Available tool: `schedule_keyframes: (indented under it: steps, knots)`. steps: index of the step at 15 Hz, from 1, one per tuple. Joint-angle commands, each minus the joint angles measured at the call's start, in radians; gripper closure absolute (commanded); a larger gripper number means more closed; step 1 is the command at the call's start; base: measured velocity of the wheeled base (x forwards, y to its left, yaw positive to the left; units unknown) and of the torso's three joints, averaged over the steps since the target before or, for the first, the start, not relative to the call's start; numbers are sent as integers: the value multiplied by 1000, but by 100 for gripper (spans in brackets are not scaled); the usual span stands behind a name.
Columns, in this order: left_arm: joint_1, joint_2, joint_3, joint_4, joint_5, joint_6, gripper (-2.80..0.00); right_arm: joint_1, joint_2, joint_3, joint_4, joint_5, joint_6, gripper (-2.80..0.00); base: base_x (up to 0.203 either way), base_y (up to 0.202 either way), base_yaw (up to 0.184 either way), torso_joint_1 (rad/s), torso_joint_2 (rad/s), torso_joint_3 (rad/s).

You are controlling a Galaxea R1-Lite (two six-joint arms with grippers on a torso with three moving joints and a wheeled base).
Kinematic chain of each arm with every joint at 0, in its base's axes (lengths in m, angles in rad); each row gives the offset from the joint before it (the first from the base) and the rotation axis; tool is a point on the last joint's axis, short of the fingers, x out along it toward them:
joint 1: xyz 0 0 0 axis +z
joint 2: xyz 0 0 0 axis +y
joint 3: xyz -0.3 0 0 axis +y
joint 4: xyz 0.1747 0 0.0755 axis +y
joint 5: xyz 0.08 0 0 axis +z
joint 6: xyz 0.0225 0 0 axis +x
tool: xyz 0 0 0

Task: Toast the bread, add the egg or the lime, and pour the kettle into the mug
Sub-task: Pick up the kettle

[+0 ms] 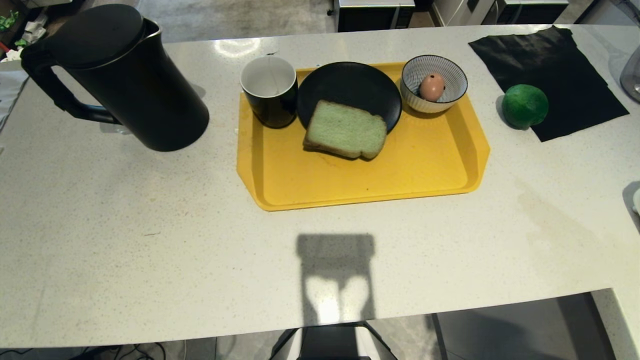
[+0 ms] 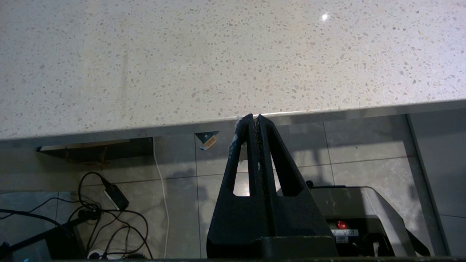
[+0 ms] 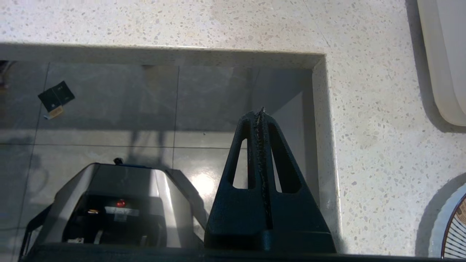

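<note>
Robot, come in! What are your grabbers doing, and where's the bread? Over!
Left gripper and right gripper shut, empty, parked at the counter edge. Bread half on the black plate, on the yellow tray. Nothing blocking it.

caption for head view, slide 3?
Yellow tray holding mug, bread and egg; kettle left, lime right.

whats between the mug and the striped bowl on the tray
In the head view, a black plate sits between the mug and the striped bowl, with the bread leaning on its near rim.
</note>
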Motion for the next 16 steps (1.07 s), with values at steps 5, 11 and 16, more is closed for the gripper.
schedule_keyframes:
  steps: [5,11,16]
  knots:
    - [0,-1,15,-1,0,0,0,1,4,1,0,-3,9,0,0,0,0,0,0,0]
    - [0,-1,15,-1,0,0,0,0,4,0,0,-3,9,0,0,0,0,0,0,0]
    - [0,-1,15,-1,0,-2,0,0,4,1,0,-3,9,0,0,0,0,0,0,0]
